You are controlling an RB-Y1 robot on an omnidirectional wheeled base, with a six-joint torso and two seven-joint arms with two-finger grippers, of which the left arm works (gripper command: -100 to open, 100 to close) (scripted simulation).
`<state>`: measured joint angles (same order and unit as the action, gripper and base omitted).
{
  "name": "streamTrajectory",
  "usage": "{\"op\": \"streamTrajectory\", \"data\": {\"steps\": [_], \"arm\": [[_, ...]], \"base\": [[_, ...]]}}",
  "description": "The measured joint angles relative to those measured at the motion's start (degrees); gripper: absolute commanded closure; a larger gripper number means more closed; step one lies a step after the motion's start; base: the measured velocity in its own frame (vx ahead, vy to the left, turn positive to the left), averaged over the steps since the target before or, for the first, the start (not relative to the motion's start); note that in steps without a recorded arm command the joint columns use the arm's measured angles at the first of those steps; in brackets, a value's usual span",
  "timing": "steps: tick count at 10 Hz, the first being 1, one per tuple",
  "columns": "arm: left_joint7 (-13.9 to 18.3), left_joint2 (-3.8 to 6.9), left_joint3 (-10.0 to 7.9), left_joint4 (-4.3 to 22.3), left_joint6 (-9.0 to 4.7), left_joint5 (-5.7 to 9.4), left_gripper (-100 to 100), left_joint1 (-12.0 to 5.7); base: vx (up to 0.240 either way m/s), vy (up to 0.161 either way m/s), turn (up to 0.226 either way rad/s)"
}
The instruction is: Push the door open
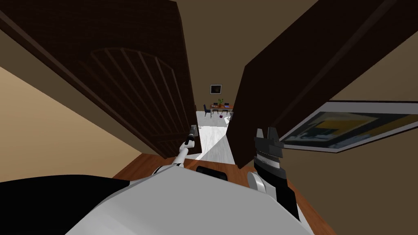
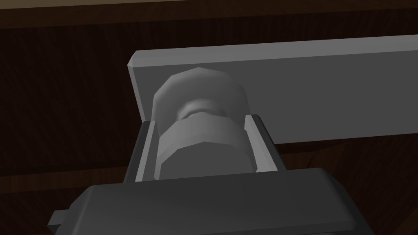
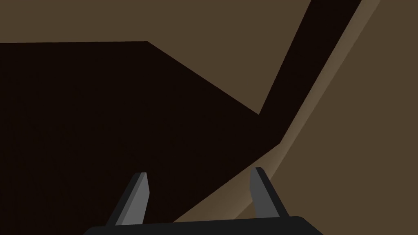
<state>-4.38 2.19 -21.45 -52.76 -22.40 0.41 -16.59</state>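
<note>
Door leaf of dark brown wood with an arched, slatted panel (image 1: 134, 85) stands on the left side of the head view, swung off the dark brown door frame (image 1: 285, 81) so that a narrow gap lies between the two. Through the gap: a pale floor and, far off, a small brown table with dark chairs (image 1: 221, 107). At the leaf's free edge sits the left gripper (image 1: 192, 131). The wrist view has its light grey fingers (image 2: 259, 142) pressed to both sides of a round grey door knob (image 2: 200, 134), which stands out from a flat grey plate (image 2: 318, 85) on the door. Grip looks firm and centred. Further right, the right gripper (image 1: 266, 132) hangs near the frame, blades spread wide, holding nothing. A large framed picture (image 1: 347, 126) hangs on the brown wall beyond it. Judgement: the task is begun, not finished. The door is ajar, but the opening looks too narrow to pass, so it needs pushing wider.
</note>
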Motion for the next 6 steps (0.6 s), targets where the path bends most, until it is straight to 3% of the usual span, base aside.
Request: {"op": "streamTrajectory", "data": {"steps": [3, 6], "arm": [[-0.7, 0.27, -0.72, 0.9, -0.16, 0.87, 100, 0.23], [-2.4, 0.45, -2.40, -0.7, 0.38, 2.64, 100, 0.99]], "base": [[0.132, -0.007, -0.018], [0.185, -0.010, -0.032]]}}
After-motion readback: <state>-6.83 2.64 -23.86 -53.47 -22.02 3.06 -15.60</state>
